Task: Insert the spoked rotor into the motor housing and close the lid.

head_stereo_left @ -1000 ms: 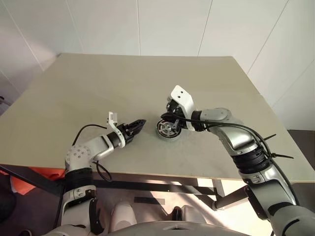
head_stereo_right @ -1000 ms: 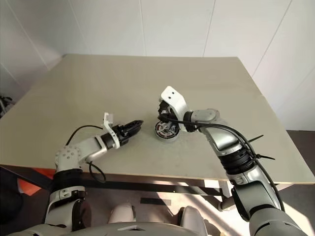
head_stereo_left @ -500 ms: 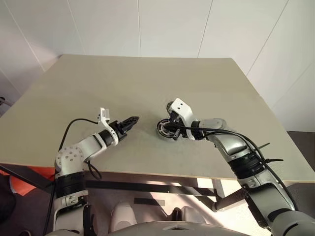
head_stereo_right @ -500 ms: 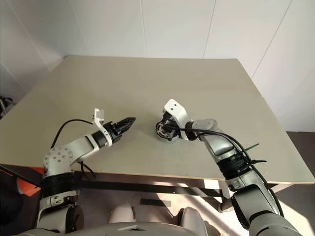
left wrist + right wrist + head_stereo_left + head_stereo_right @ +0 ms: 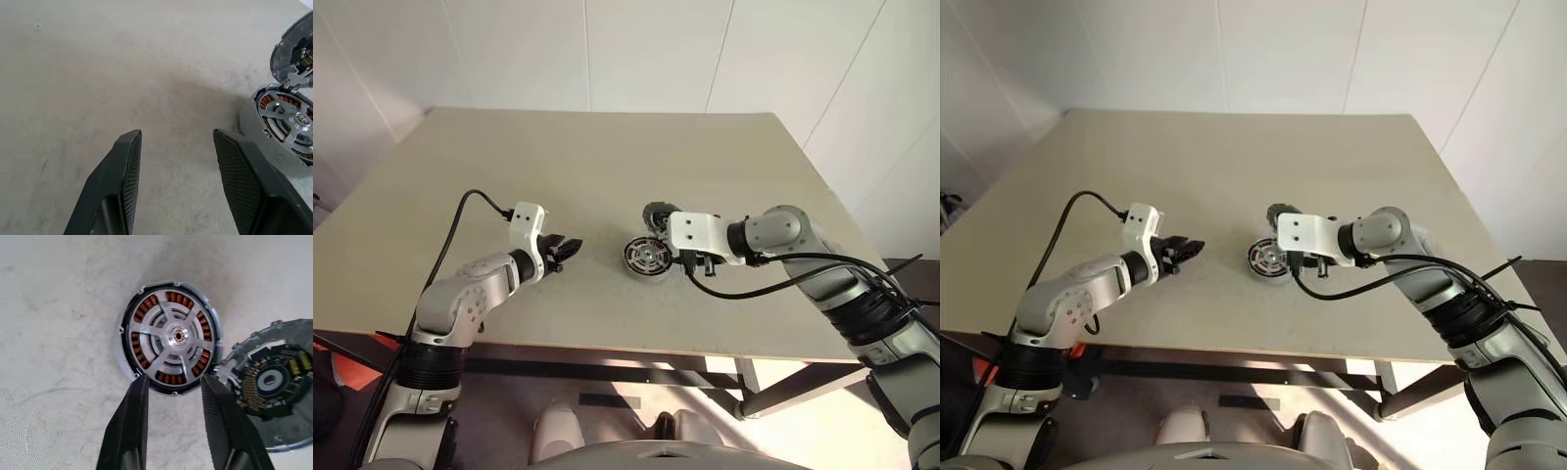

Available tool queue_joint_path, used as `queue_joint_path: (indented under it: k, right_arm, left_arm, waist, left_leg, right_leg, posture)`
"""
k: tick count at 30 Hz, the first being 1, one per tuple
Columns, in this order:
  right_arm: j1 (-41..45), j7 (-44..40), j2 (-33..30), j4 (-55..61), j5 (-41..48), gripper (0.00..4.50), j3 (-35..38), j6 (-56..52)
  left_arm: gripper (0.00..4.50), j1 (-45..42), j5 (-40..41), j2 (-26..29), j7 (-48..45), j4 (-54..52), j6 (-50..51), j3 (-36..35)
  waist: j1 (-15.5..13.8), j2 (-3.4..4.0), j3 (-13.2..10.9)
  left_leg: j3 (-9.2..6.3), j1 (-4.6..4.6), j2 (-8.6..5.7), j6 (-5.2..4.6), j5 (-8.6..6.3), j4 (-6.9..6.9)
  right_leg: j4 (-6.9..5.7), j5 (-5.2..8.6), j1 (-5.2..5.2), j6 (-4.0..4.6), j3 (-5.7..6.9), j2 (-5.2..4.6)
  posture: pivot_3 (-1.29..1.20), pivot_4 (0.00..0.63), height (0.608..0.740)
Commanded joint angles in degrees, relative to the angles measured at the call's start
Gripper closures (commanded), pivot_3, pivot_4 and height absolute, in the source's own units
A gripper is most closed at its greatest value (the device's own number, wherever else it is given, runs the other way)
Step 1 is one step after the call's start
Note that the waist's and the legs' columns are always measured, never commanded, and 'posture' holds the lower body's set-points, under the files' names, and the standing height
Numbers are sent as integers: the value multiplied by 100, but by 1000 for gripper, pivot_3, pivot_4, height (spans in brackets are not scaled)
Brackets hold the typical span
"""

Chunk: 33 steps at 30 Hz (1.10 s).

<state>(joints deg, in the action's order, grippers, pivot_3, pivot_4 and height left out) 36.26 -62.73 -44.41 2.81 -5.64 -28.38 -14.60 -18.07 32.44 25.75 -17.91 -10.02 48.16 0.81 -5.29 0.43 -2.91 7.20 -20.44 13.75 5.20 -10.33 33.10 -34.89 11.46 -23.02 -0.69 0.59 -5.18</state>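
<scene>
Spoked rotor [image 5: 177, 336], shiny metal, sits inside round copper-wound motor housing [image 5: 128, 323]; both hands parted, empty.

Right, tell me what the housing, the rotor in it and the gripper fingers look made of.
Motor housing: bright silvery metal rim, apparently machined; copper-coloured wire windings inside.
Spoked rotor: shiny metal, probably aluminium or steel, judging by its reflections.
Right gripper fingers: matte black, finely textured, likely plastic or rubber-faced.

— Where does the light fall?
— Soft, even daylight washes the table [image 5: 607, 157] and white walls [image 5: 646, 49]; a sunlit patch brightens the floor [image 5: 783, 421] at lower right.
— Shadows? Sharpness?
— Faint ones, beside the motor housing [image 5: 168, 338]. The head views bend slightly at the edges; the wrist views stay crisp, grainy.
</scene>
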Motion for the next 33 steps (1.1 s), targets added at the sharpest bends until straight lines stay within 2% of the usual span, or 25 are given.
queue_joint_path:
  k: [1, 8, 18, 33]
  right_arm:
    - [458, -250, 69, -101, -230, 1894, 1, 646]
    - [835, -776, 294, -640, -388, 1894, -109, 1371]
    - [543, -1425, 203, -686, -473, 1894, -172, 1898]
    - [668, -1221, 791, -1636, -990, 1894, -292, 2146]
  left_arm:
    - [2049, -8, -196, 74, -125, -271, -223, -76]
    - [2049, 94, -369, -122, -109, -206, -268, -159]
    - [2049, 315, -511, -256, -62, -462, -279, -234]
    - [2049, 400, -664, -367, -53, -566, -243, -288]
  waist:
    - [7, 1, -1]
    - [-17, -1, 1]
    - [-4, -1, 1]
    - [5, -1, 1]
  left_leg:
    - [0, -8, 0, 2, 1, 4]
    - [0, -15, 0, -5, -3, 14]
    - [-1, -21, 2, -21, -12, 22]
    - [-1, -21, 2, -22, -12, 27]
  right_leg:
    - [-4, 0, -8, 1, 0, 0]
    - [-12, -1, -10, 3, 1, -1]
    - [-12, -1, -11, 4, 1, -1]
    - [-23, -1, -15, 4, 1, -1]
  posture:
    - [0, 0, 740]
    - [0, 0, 740]
    - [0, 0, 740]
    - [0, 0, 740]
